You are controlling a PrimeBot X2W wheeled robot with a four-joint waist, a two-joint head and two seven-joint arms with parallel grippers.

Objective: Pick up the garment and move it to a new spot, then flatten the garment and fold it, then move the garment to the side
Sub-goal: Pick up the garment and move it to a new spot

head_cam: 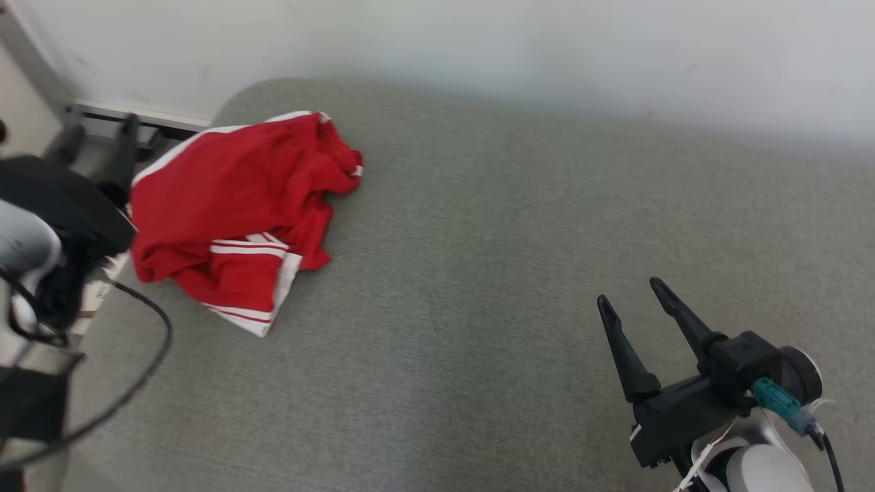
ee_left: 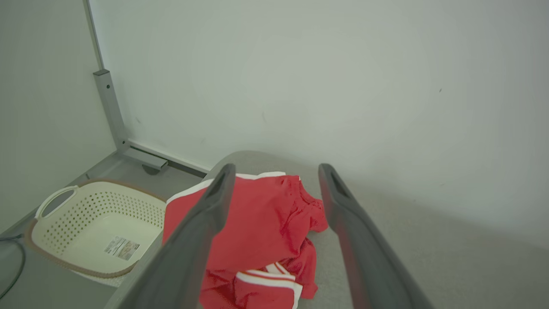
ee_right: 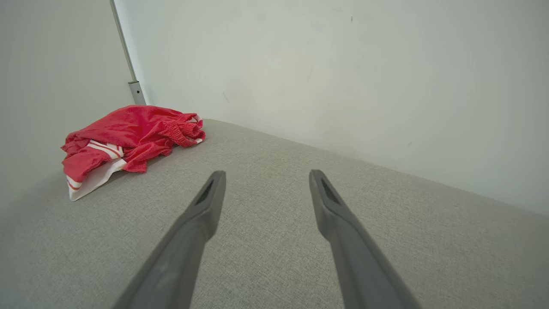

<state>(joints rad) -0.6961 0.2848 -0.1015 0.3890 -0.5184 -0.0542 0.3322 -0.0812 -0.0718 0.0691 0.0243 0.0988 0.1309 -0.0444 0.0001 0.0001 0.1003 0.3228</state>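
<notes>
Beside the left gripper, on its inner side, the head view records the garment: red shorts with white stripes, crumpled, lying on the grey table near its corner. The fingers are seen spread, with nothing between them. The nearer finger touches no cloth. The right gripper is noted well apart from the garment, with bare table between them, its fingers likewise spread and empty. The left arm is much the nearer, so the pick-up is judged to fall to it.

Left wrist view: the garment is logged below and ahead of the left gripper, framed between the two parted fingers. Its long axis is judged to run roughly along the fingers, from the striped hem close under the palm to the gathered waistband ahead, toward the right-hand finger. A short descent, not a sideways reach, is judged to be what the grasp calls for. Outside the left-hand finger and lower down, a perforated cream basket is set on the floor. A label is seen on its bottom, and no clothing is seen inside.

Right wrist view: the garment is entered far ahead and to the left of the right gripper, whose fingers are held apart over bare table, gripping nothing.
</notes>
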